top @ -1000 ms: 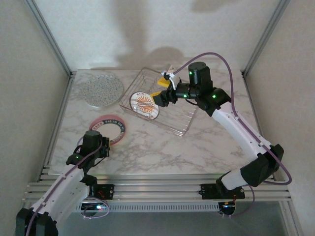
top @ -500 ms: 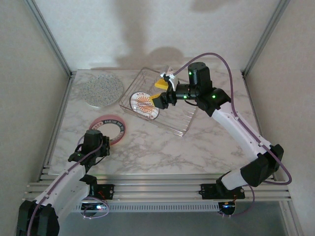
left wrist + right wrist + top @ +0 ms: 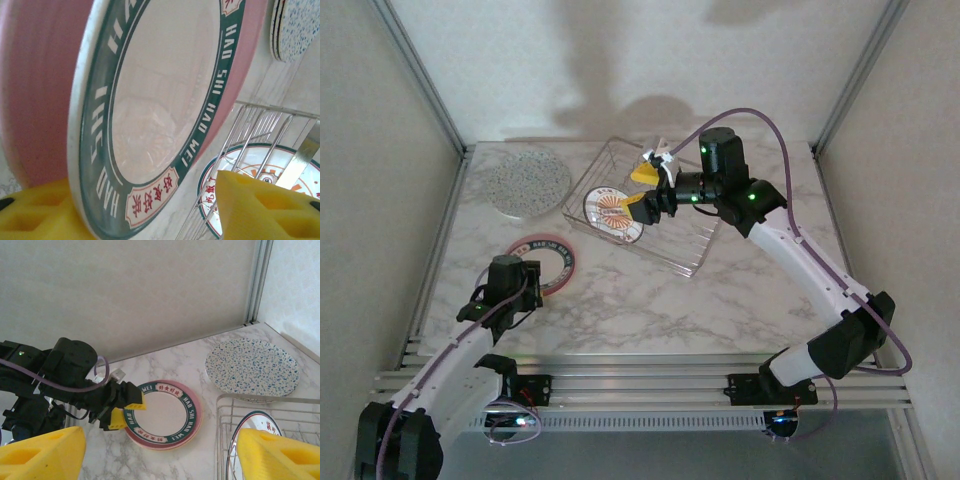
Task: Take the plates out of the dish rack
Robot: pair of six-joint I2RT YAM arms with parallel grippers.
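Right gripper [image 3: 638, 190], spread and empty, hangs high above the dish rack [image 3: 688, 240]; left gripper [image 3: 125, 411], jaws parted, farther

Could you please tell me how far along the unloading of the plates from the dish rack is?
Done: the speckled plates lie flat on the table, and a green-rimmed plate rests on a pink plate. In hand: nothing held; the left gripper stands open around that stack's rim, the right gripper open over the rack. Left: one white plate with an orange emblem in the rack.
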